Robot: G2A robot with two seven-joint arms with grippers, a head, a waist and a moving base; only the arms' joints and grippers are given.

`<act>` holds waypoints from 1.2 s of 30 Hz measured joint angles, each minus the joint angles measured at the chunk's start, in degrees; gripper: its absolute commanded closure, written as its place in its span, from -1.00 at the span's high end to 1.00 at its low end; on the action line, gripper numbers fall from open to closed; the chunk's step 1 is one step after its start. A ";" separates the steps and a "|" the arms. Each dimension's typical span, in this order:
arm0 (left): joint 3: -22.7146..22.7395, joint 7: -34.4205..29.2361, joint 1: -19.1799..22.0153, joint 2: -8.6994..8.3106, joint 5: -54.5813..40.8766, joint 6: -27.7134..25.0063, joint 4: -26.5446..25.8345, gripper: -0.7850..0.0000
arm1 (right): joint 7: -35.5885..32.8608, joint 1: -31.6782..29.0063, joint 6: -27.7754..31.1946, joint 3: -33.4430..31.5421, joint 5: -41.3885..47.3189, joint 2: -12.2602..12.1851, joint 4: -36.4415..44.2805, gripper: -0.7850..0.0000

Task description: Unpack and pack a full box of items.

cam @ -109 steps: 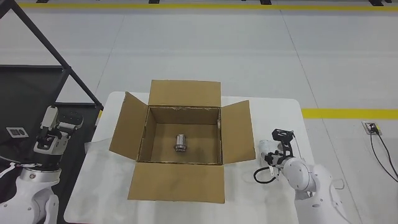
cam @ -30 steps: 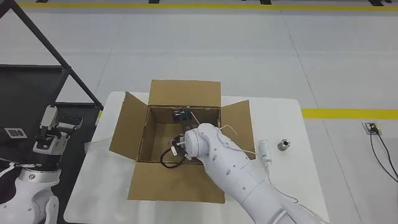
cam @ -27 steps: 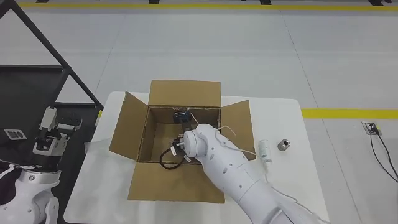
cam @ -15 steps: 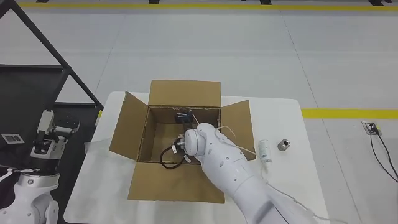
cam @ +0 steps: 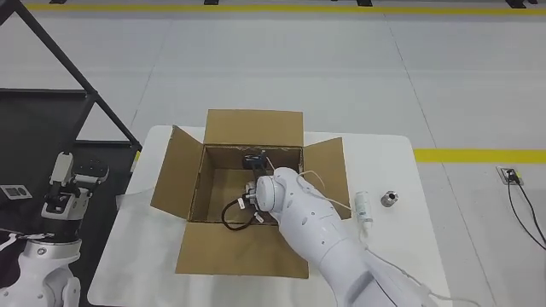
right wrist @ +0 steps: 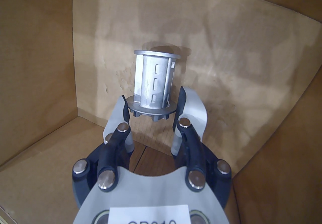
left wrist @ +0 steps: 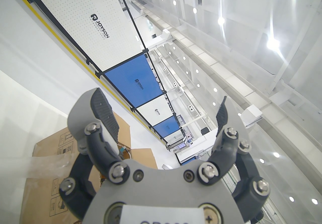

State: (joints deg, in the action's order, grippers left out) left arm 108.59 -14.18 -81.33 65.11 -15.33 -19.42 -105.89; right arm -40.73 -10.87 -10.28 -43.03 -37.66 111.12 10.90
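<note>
The right arm's fingers [right wrist: 117,119] are down inside the cardboard box [right wrist: 37,33], narrowed to a small gap, and each tip looks pressed against the rim of a metal part [right wrist: 154,81]. The part lies on its side between the tips, caught by the thin flange at its near end, and its ribbed barrel reaches past them. Just beyond the fingertips is the box floor, with wall close on both sides.

This looks like the unpacking lift, and that grip is slim: a flange edge could pivot or slip. The sound play is a slow, straight rise until the flaps are cleared.

Out past the flap on the fingers' outer side, a small white bottle [cam: 363,205] and a little metal piece [cam: 390,197] sit on the surface [cam: 384,149], and a spot near them, not touching, would suit.

Well away on the far side of the box, the left arm's fingers [left wrist: 103,106] are spread wide, hold nothing and point at the ceiling.
</note>
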 measured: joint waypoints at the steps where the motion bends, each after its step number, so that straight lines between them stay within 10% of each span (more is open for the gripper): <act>1: -0.01 -0.10 0.00 0.01 0.04 -0.03 -0.06 1.00 | -0.69 0.12 0.14 0.08 -0.34 -0.02 0.00 -0.47; 32: -0.75 -0.24 0.80 0.31 0.97 0.32 -0.38 1.00 | -10.03 -1.95 1.16 0.04 -9.01 -3.85 8.91 -1.00; 36: -0.89 -0.30 1.02 0.33 1.29 0.44 -0.45 1.00 | -14.20 -2.84 1.60 -0.11 -10.72 -4.90 11.77 -0.11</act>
State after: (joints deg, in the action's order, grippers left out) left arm 107.70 -14.48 -80.32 65.44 -14.04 -18.98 -106.35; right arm -54.93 -13.71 -8.68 -43.13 -48.38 106.21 22.66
